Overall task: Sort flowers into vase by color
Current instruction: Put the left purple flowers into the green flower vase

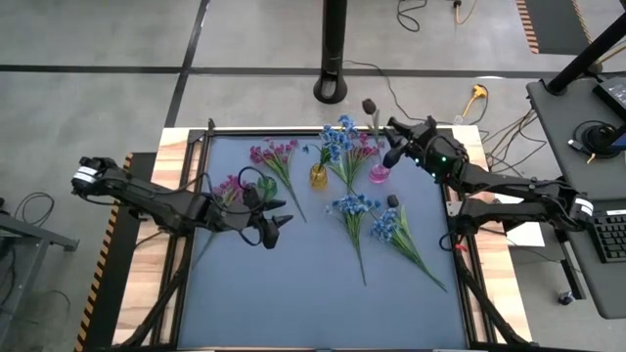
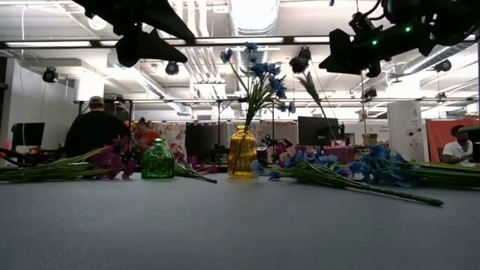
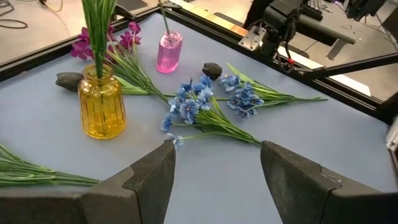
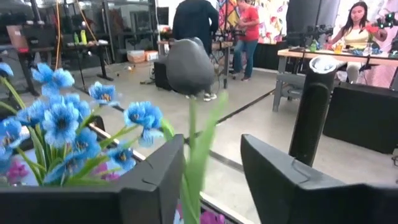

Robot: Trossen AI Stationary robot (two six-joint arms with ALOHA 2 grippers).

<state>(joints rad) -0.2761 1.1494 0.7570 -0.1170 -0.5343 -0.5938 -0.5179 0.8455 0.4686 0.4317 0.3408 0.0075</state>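
A dark purple tulip bud (image 4: 189, 65) tops a green stem (image 4: 194, 134) that stands in the pink vase (image 1: 380, 174). My right gripper (image 4: 211, 146) is open around that stem, high above the vase (image 3: 168, 53). Blue flowers stand in the yellow vase (image 1: 319, 177). Two blue sprigs (image 1: 354, 207) (image 1: 386, 227) and a dark bud (image 1: 392, 201) lie flat on the mat. Pink sprigs (image 1: 274, 153) lie at the far left, near the green vase (image 2: 157, 160). My left gripper (image 1: 277, 217) hovers open over the mat, holding nothing. My right gripper has its fingers apart on either side of the tulip's stem (image 4: 193, 155), a little below the bud. The stem runs close along one finger (image 4: 163, 171); I cannot tell whether it touches. The fingers come at it level, across the upright stem, from the table's right.
A wooden border and black frame rails (image 1: 192, 186) edge the blue-grey mat. A black pole base (image 1: 333, 88) stands beyond the far edge. People stand and sit in the room behind. Open mat lies toward the near edge (image 1: 313, 303).
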